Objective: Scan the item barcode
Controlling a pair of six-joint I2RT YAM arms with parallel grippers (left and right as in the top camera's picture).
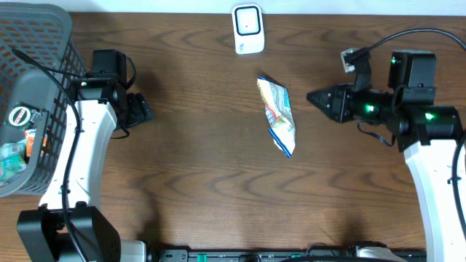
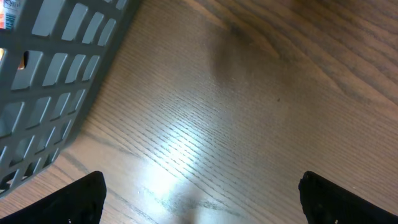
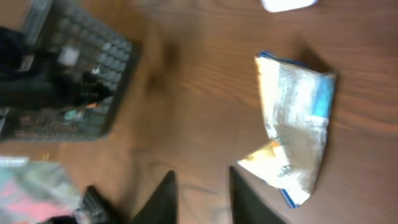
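Near the middle of the dark brown wood-grain surface (image 1: 204, 182), a little toward the right side, lies a crumpled foil snack packet (image 1: 277, 115) printed in white, blue and mixed colours. It lies flat, long axis running from the far side toward the near side, and nothing touches it. Beyond it, at the far edge of the surface, sits a small white rounded scanner unit (image 1: 247, 29) with a dark window on its face, apart from the packet.

The right gripper (image 1: 312, 96) hovers just to the right of the packet, pointing at it but clear of it. From above, its black fingers taper to a single point. In the right wrist view the gripper (image 3: 201, 177) shows its two fingers drawn nearly together with only a narrow gap, and nothing sits between them. The packet (image 3: 295, 137) appears ahead and to one side of the fingers, blurred, with the edge of the scanner unit (image 3: 286, 4) at the top of that view.

The left gripper (image 1: 138, 109) is well apart from the packet, on the left side of the surface beside a grey plastic mesh basket (image 1: 51, 44). In the left wrist view the gripper (image 2: 202, 186) stands wide open, its dark fingertips at the two lower corners, with bare wood between them and the basket's wall (image 2: 50, 74) at the upper left. The basket holds several packaged items (image 1: 18, 138), too small to identify.
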